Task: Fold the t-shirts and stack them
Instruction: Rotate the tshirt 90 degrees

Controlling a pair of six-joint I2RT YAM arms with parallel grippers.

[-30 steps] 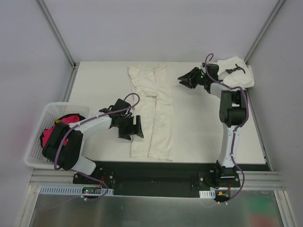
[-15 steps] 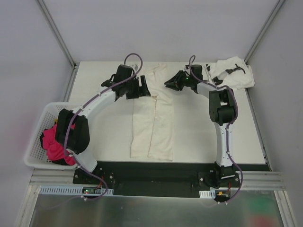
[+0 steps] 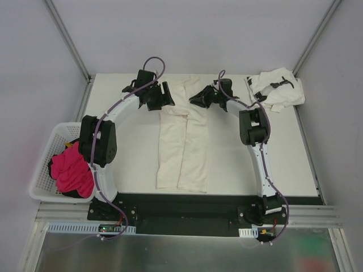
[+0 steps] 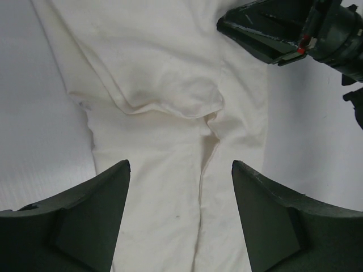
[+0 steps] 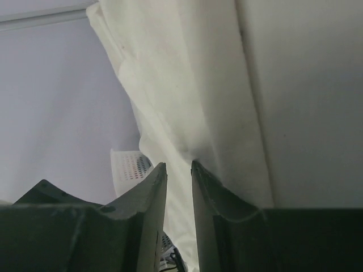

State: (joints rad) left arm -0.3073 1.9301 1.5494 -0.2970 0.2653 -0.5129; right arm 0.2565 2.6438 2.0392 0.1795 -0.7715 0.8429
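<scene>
Left tool (image 4: 180, 167) is spread wide over the far end of the cream shirt (image 3: 184, 141), which lies as a long strip mid desk (image 3: 238, 158). Right tool (image 5: 178, 167) is nearly pressed together at its far right edge, can't tell if it's got cloth. I'd pinch both far corners through every layer, then fold evenly toward the near hem.

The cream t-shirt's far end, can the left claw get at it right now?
Probably yes: the left claw hovers open above the cream t-shirt, nothing between them; the right claw sits off to one side.
</scene>
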